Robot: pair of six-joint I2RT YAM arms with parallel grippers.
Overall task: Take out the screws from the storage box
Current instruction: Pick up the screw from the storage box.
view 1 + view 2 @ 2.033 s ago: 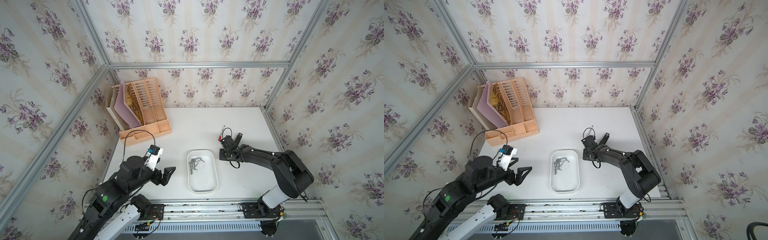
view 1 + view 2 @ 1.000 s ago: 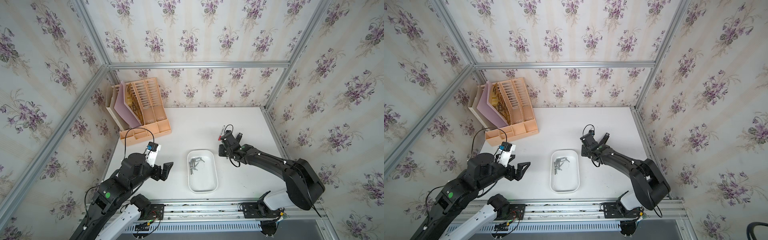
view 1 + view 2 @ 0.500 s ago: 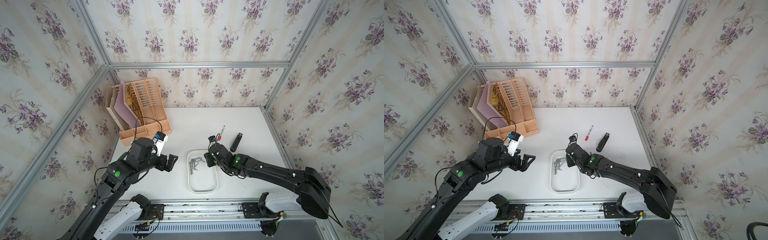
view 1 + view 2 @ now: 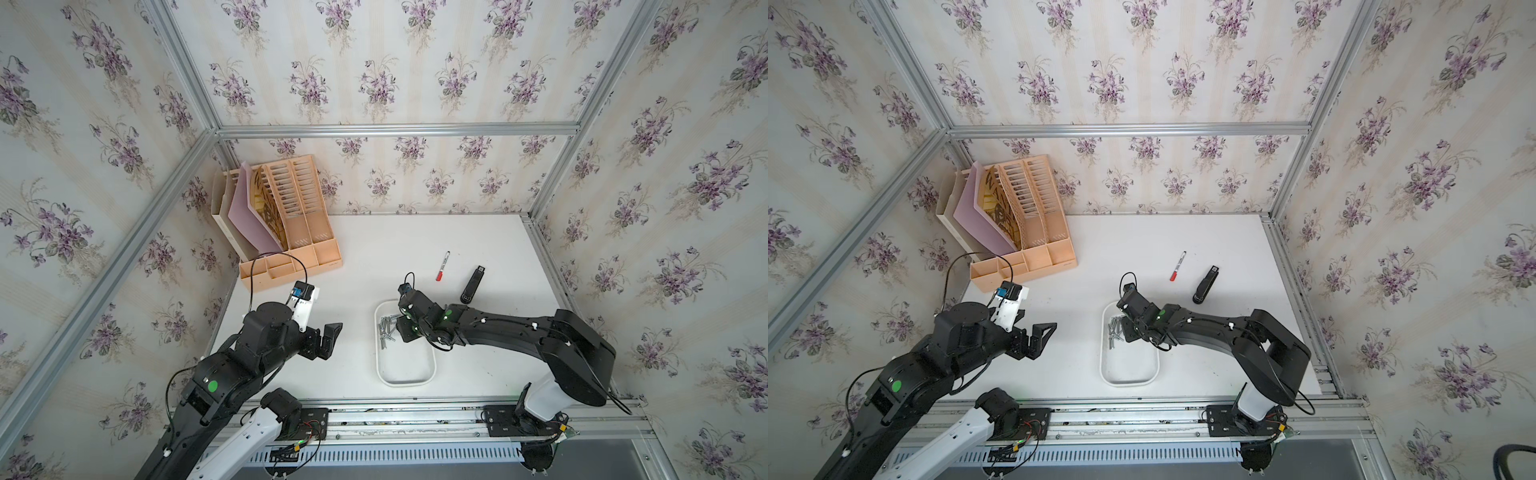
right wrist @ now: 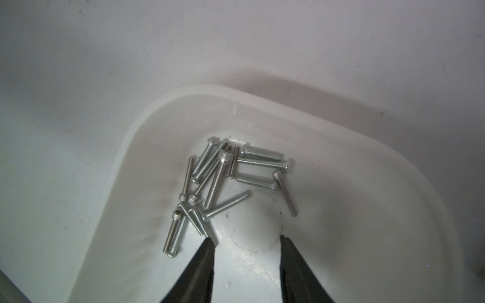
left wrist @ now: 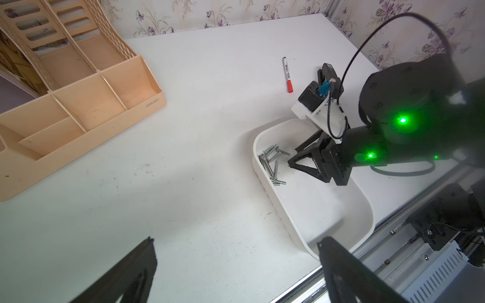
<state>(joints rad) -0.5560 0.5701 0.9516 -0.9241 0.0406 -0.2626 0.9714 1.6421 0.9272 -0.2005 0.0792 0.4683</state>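
The screws lay in a loose heap in one rounded corner of the storage box, at mid-frame in the right wrist view. The right fingers came up from the bottom edge just under them. Those fingers stood apart with bare box floor showing between them and nothing pinched. The heap sat above the gap and a little to its left. The lowest bundle of screws lay just beside the left-hand fingertip in that frame, and whether it touched could not be told.

The long axes were mixed. Most screws ran steeply, from lower left to upper right. Three near the top of the heap lay almost level across the frame. One loose screw slanted directly above the gap, and another stood nearly upright at the heap's right edge. The slanted one looked the easiest to take, though the fingers would probably need turning so as to close across its shaft.

In both top views the screws filled the upper left corner of the box, with the right fingers inside the box just right of them. The left fingers hung widely spread over bare bench, well to the left of the box, so the right arm was plainly the nearer.
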